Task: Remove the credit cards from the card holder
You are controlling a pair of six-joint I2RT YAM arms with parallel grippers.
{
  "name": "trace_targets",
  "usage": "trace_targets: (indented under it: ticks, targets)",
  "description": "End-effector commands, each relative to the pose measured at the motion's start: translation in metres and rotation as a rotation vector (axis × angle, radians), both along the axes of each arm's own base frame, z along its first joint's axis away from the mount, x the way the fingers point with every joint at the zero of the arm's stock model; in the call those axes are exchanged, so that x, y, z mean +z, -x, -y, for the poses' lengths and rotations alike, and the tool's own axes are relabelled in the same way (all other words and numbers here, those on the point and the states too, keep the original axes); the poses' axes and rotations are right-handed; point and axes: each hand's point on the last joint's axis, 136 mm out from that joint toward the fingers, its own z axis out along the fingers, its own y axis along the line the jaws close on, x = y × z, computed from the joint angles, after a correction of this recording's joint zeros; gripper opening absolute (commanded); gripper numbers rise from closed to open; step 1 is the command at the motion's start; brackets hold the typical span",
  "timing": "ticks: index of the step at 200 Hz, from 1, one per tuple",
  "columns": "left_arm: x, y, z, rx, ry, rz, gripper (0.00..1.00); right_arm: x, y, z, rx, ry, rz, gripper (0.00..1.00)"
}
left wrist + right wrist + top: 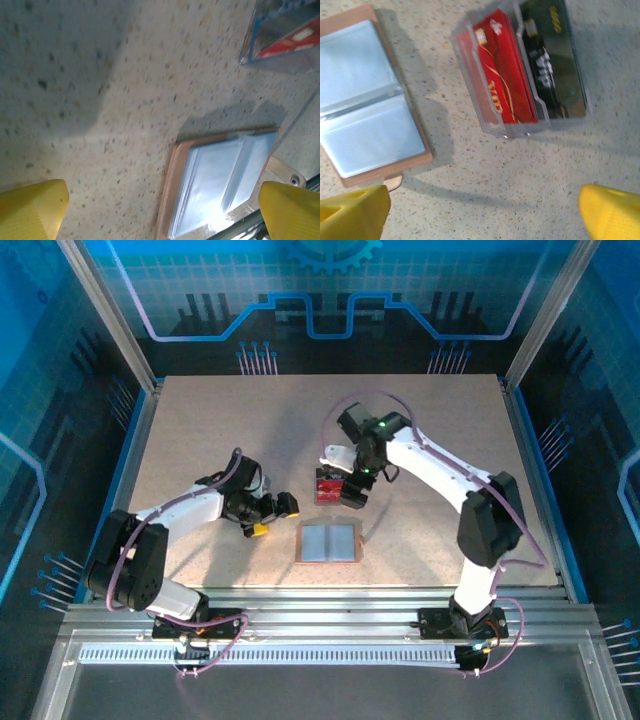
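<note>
The card holder lies spread open on the counter, and its pale pockets look empty. The credit cards, a red one with a dark one beside it, sit in the clear box at the holder's 12 o'clock. The left gripper, at the holder's 10 o'clock, and the right gripper, at the box's 3 o'clock, both stand wide and hold nothing. This looks like the closing step. The next move calls for checking the pockets, then lifting both arms clear.
</note>
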Motion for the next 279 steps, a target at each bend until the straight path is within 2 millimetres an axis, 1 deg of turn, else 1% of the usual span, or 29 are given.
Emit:
trace_targets:
  ticks: [1, 17, 37, 57, 71, 73, 75, 77, 94, 112, 128, 129, 132, 141, 170, 182, 196, 210, 222, 229, 235, 252, 262, 279]
  targets:
    - [0.003, -0.021, -0.012, -0.003, -0.068, 0.060, 0.99, 0.013, -0.020, 0.013, -0.130, -0.096, 0.130, 1.00]
    - [0.006, -0.032, -0.025, -0.004, -0.152, 0.105, 0.99, 0.011, -0.024, 0.028, -0.202, -0.145, 0.185, 1.00]
    - [0.008, -0.053, -0.057, 0.009, -0.356, 0.177, 0.99, 0.007, -0.032, 0.046, -0.303, -0.206, 0.266, 1.00]
    - [0.016, -0.073, -0.084, 0.008, -0.531, 0.281, 0.99, -0.001, -0.042, 0.067, -0.424, -0.254, 0.343, 1.00]
    - [0.024, -0.083, -0.104, 0.024, -0.653, 0.352, 0.99, -0.008, -0.051, 0.087, -0.531, -0.280, 0.399, 1.00]
    - [0.025, -0.085, -0.107, 0.029, -0.670, 0.362, 0.99, -0.006, -0.054, 0.089, -0.546, -0.290, 0.413, 1.00]
    - [0.025, -0.086, -0.110, 0.035, -0.687, 0.369, 0.99, -0.012, -0.052, 0.094, -0.564, -0.287, 0.409, 1.00]
    - [0.027, -0.087, -0.113, 0.045, -0.705, 0.378, 0.99, -0.015, -0.052, 0.098, -0.581, -0.291, 0.414, 1.00]
    - [0.039, -0.096, -0.137, 0.126, -0.818, 0.438, 0.99, -0.025, -0.060, 0.127, -0.723, -0.337, 0.455, 1.00]
    - [0.058, -0.109, -0.146, 0.165, -0.873, 0.542, 0.99, -0.035, -0.066, 0.155, -0.818, -0.358, 0.514, 1.00]
    - [0.070, -0.120, -0.155, 0.202, -0.926, 0.642, 0.99, -0.040, -0.071, 0.177, -0.888, -0.386, 0.583, 1.00]
    - [0.070, -0.120, -0.156, 0.204, -0.930, 0.646, 0.99, -0.043, -0.070, 0.179, -0.894, -0.382, 0.580, 1.00]
    - [0.072, -0.123, -0.158, 0.216, -0.937, 0.664, 0.99, -0.038, -0.074, 0.182, -0.906, -0.405, 0.612, 1.00]
    - [0.074, -0.128, -0.161, 0.227, -0.934, 0.701, 0.99, -0.035, -0.076, 0.193, -0.961, -0.414, 0.628, 1.00]
    - [0.071, -0.146, -0.152, 0.160, -0.910, 0.873, 0.99, -0.016, -0.082, 0.192, -0.934, -0.558, 0.754, 1.00]
    - [0.068, -0.150, -0.148, 0.118, -0.913, 0.899, 0.99, -0.010, -0.083, 0.193, -0.924, -0.591, 0.788, 1.00]
    - [0.068, -0.152, -0.149, 0.116, -0.915, 0.960, 0.99, -0.011, -0.083, 0.196, -0.927, -0.596, 0.829, 1.00]
    - [0.059, -0.148, -0.156, 0.149, -0.861, 0.954, 0.99, -0.017, -0.080, 0.196, -0.915, -0.622, 0.872, 1.00]
    - [0.052, -0.144, -0.162, 0.179, -0.802, 0.982, 0.99, -0.025, -0.079, 0.202, -0.933, -0.639, 0.896, 1.00]
    - [0.053, -0.141, -0.164, 0.201, -0.767, 1.010, 0.99, -0.024, -0.081, 0.205, -0.949, -0.643, 0.907, 1.00]
    - [0.053, -0.138, -0.166, 0.211, -0.726, 1.020, 0.99, -0.028, -0.081, 0.207, -0.961, -0.634, 0.872, 1.00]
    - [0.047, -0.134, -0.165, 0.200, -0.629, 1.057, 0.99, -0.030, -0.087, 0.201, -0.933, -0.635, 0.834, 1.00]
    - [0.047, -0.132, -0.162, 0.194, -0.606, 1.096, 0.99, -0.032, -0.089, 0.198, -0.921, -0.630, 0.808, 1.00]
    - [0.045, -0.134, -0.155, 0.147, -0.578, 1.086, 0.99, -0.032, -0.089, 0.197, -0.916, -0.630, 0.806, 1.00]
